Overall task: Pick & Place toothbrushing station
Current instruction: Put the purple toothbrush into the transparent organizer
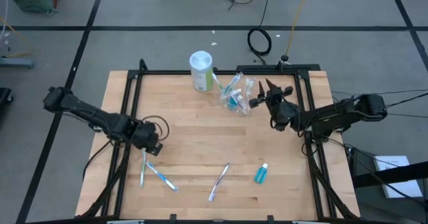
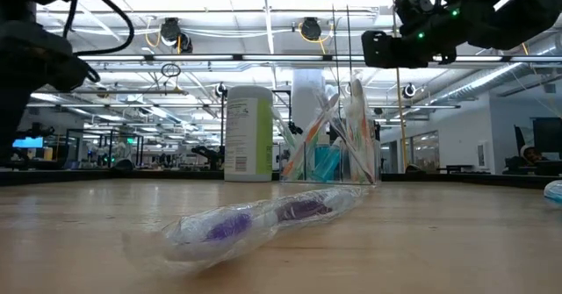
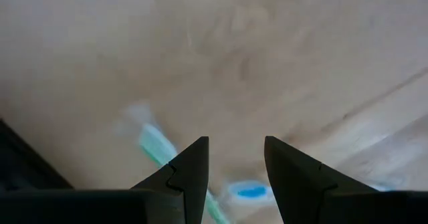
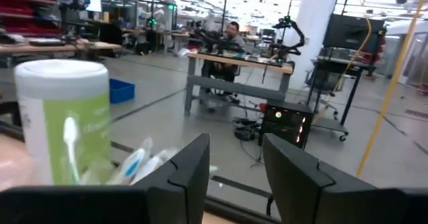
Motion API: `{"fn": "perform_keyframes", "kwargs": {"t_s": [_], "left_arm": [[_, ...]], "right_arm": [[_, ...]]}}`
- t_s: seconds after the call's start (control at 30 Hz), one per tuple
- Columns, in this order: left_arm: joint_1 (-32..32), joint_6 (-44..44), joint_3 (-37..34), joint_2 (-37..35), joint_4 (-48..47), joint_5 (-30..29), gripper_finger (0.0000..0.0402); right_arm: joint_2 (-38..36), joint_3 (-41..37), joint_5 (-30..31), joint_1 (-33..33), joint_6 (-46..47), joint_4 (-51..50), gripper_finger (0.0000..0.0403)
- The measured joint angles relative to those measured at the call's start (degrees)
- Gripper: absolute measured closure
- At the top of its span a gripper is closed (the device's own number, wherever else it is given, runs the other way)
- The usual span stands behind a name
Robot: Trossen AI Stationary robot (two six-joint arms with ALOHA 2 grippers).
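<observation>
wooden table (image 1: 200,150); left gripper (image 3: 235,164) hides blurred toothbrushes (image 3: 157,150).

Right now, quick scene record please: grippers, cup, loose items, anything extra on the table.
left gripper: open, over the near-left table, just above two toothbrushes
right gripper: open, empty, raised beside the clear cup
clear cup: far centre, holds several toothbrushes and a teal item
loose toothbrushes: two near left; one wrapped toothbrush near centre
teal bottle: lying near right
extra: wipes canister, upright, left of the cup
</observation>
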Motion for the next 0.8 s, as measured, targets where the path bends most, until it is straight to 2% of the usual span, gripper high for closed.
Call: {"fn": "perform_keyframes", "kwargs": {"t_s": [0.23, 0.37, 0.57, 0.8], "left_arm": [[-8.01, -12.85, 0.00, 8.33, 13.00, 1.33, 0.0254], [-11.19, -17.25, 0.00, 10.80, 17.56, 1.30, 0.0254], [-15.22, -26.10, 0.00, 11.90, 17.44, 1.24, 0.0254], [-18.46, -29.79, 0.00, 11.88, 16.99, -1.45, 0.0254]], "right_arm": [[0.02, 0.00, -10.79, -4.22, -0.16, 1.83, 0.0273], [0.02, 0.00, -16.29, -5.61, -0.16, 1.83, 0.0273], [0.02, 0.00, -17.63, -6.13, -0.16, 1.80, 0.0273], [0.02, 0.00, -17.63, -6.08, -0.14, 1.78, 0.0273]]}}
